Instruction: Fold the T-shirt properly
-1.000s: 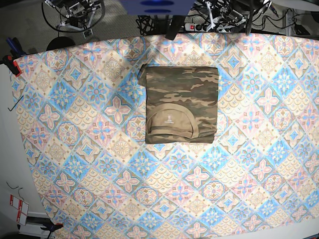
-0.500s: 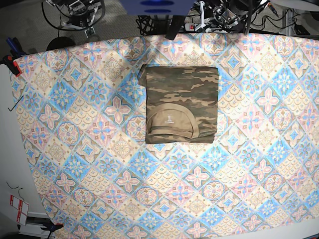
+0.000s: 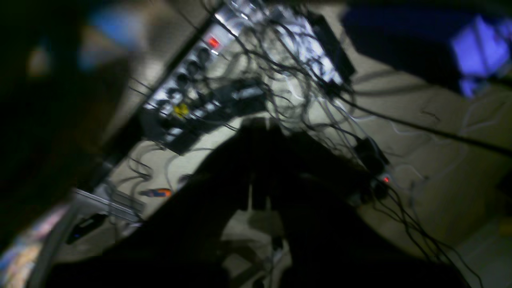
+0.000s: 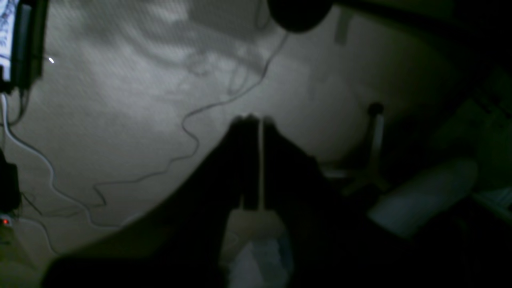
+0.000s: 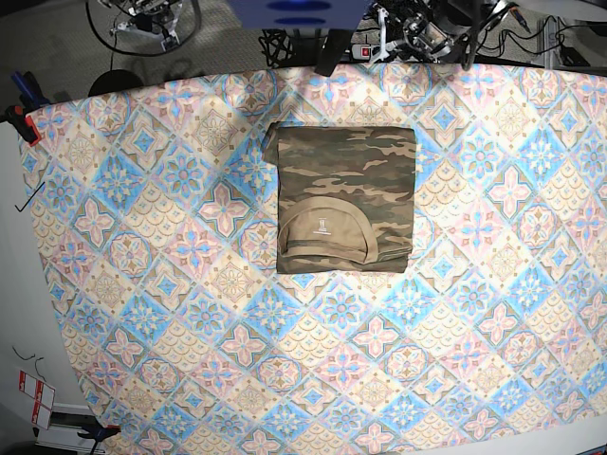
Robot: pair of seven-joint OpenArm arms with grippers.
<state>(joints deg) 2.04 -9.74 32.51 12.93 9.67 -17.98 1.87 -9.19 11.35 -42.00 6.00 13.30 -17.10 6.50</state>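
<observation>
The camouflage T-shirt (image 5: 346,194) lies folded into a neat rectangle at the upper middle of the table, with its tan collar and white label print facing the near side. Neither gripper touches it. Both arms are drawn back past the table's far edge, the left arm (image 5: 432,24) at the top right and the right arm (image 5: 142,11) at the top left. In the left wrist view my left gripper (image 3: 258,124) is a dark shape, shut and empty above tangled cables. My right gripper (image 4: 254,119) is shut and empty over bare floor.
The tile-patterned tablecloth (image 5: 190,284) covers the whole table. A power strip with cables (image 5: 365,47) and a black post (image 5: 334,52) sit behind the far edge. A red clamp (image 5: 21,118) grips the left edge. Cables (image 4: 188,128) trail over the floor.
The right arm has drawn a little further back beyond the far edge of the table, and the left arm has shifted a little along it. The folded T-shirt has not moved.
</observation>
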